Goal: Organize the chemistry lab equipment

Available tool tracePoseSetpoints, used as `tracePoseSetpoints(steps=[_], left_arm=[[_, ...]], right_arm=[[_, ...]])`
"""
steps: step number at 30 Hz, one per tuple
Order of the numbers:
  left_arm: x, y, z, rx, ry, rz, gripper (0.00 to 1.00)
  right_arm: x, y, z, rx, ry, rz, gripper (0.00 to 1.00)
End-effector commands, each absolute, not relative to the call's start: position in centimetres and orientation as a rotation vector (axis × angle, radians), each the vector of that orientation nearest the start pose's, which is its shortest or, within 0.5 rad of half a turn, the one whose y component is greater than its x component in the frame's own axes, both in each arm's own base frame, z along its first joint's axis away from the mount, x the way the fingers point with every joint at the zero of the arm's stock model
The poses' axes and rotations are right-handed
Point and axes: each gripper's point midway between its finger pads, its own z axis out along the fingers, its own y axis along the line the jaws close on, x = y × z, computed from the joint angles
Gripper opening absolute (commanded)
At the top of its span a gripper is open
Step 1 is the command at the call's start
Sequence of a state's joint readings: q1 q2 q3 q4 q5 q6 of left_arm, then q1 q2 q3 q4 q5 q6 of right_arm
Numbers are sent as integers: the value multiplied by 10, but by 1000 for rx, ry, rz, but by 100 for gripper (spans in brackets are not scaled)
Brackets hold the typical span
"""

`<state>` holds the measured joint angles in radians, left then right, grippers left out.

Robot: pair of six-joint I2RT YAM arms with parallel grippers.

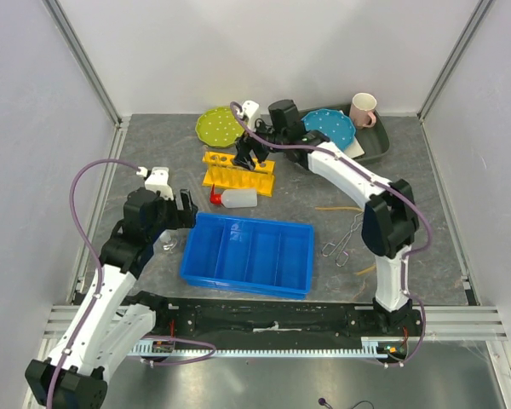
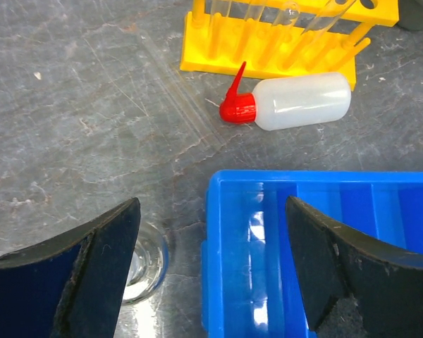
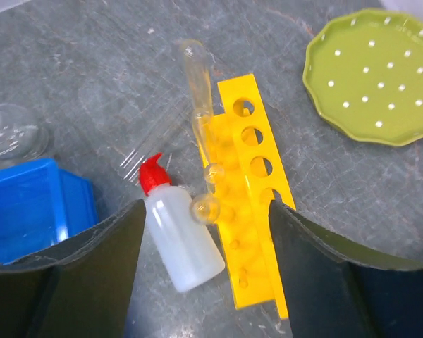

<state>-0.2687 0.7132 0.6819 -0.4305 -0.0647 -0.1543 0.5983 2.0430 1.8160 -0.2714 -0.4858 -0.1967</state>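
The yellow test-tube rack [image 1: 238, 173] stands beyond the blue divided tray [image 1: 249, 253], with clear test tubes [image 3: 197, 77] leaning in its holes. The white red-capped squeeze bottle [image 1: 236, 198] lies on its side between them. The right gripper [image 3: 204, 211] hovers over the rack, fingers apart, clamping nothing. The left gripper [image 2: 211, 204] is spread wide over the tray's left edge, and one finger half hides a small clear glass vessel [image 2: 154, 257] there. Metal tongs [image 1: 345, 239] and a thin tan tube [image 1: 341, 209] lie right of the tray.

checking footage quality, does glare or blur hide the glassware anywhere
top external: even light, small clear glass beside the blue bin barely shows; left wrist: white glare on the bin floor, glass half covered by the left gripper; right wrist: test tubes blurred by motion, slight glints
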Motion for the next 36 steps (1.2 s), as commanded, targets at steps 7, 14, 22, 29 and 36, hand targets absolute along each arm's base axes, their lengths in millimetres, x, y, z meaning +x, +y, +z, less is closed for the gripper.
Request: tracePoseSetpoints(steps=[7,14,22,29,36], left_arm=[[291,-90,233,-55,2013,-476,86],[320,-72,210,-209,2133,-514,73],[367,-54,188,-275,2264,-410,61],[410,-58,161,-290,2357,-428,53],[444,-67,137,-327,2412,-489,48]], right_arm=[[356,321,308,-1225,1591,801,85],[296,274,279,-1283,1627,800,85],[279,231,246,-1180,1662,911,86],[276,212,215,-1110,1699,977,86],[280,199,199,-1067,1714,1019,86]])
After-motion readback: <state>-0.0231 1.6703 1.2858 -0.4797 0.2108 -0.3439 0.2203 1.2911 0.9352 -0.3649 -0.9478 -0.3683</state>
